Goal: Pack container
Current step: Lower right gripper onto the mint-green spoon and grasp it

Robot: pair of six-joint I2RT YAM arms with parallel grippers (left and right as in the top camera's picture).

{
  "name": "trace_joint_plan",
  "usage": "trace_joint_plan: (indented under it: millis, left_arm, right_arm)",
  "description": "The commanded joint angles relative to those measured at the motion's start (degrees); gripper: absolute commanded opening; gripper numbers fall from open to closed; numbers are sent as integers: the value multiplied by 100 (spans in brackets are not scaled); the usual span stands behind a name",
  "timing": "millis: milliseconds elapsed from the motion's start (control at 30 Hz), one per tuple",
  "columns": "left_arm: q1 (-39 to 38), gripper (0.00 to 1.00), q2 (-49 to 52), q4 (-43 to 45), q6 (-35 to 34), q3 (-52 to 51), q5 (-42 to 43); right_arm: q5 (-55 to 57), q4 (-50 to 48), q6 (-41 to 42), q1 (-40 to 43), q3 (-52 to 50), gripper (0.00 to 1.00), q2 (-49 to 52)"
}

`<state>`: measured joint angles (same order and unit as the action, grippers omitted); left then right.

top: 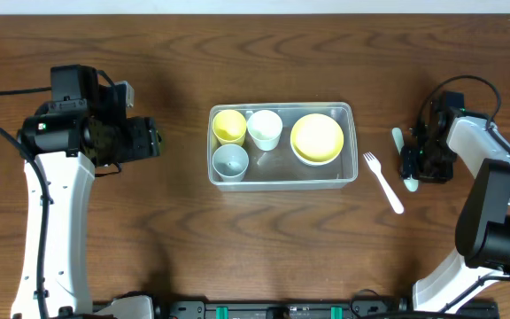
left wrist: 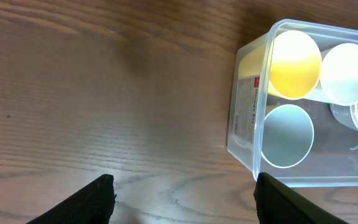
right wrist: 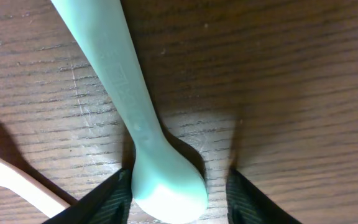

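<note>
Right end effector [right wrist: 179, 194], fingers apart, straddles a mint spoon [right wrist: 123, 93] on the bench [right wrist: 291, 74].
Part packed: centre container [top: 282, 183] holds three cups [top: 265, 128] and two nested bowls; spoon and white fork [top: 383, 182] lie outside at three o'clock. Left end effector [left wrist: 185, 202], nine o'clock, fingers apart.

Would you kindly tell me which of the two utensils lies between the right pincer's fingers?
The pale green spoon: its rounded end sits between the fingers of the open right pincer; the white fork lies beside it, outside them.
</note>
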<state>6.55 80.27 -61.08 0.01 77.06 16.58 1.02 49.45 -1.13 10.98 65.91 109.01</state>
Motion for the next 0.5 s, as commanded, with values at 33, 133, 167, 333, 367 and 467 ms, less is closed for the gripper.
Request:
trace_joint_plan:
  millis: [33, 133, 167, 333, 367, 467]
  left_arm:
    - [17, 73, 11, -13, 20, -24, 52]
    - [17, 73, 11, -13, 20, -24, 52]
    - [17, 73, 11, -13, 20, -24, 52]
    - [17, 73, 11, -11, 20, -24, 55]
    - [17, 73, 11, -11, 20, -24, 55]
    - [17, 73, 11, -11, 20, -24, 55]
  right_arm:
    - [0, -35, -20, 26, -122, 45, 101]
    - [0, -33, -20, 24, -122, 43, 101]
    - [0, -24, -20, 24, -120, 42, 101]
    - [0, -20, -20, 24, -122, 37, 101]
    - [0, -17, -20, 24, -122, 37, 101]
    - [0, -17, -20, 24, -122, 35, 101]
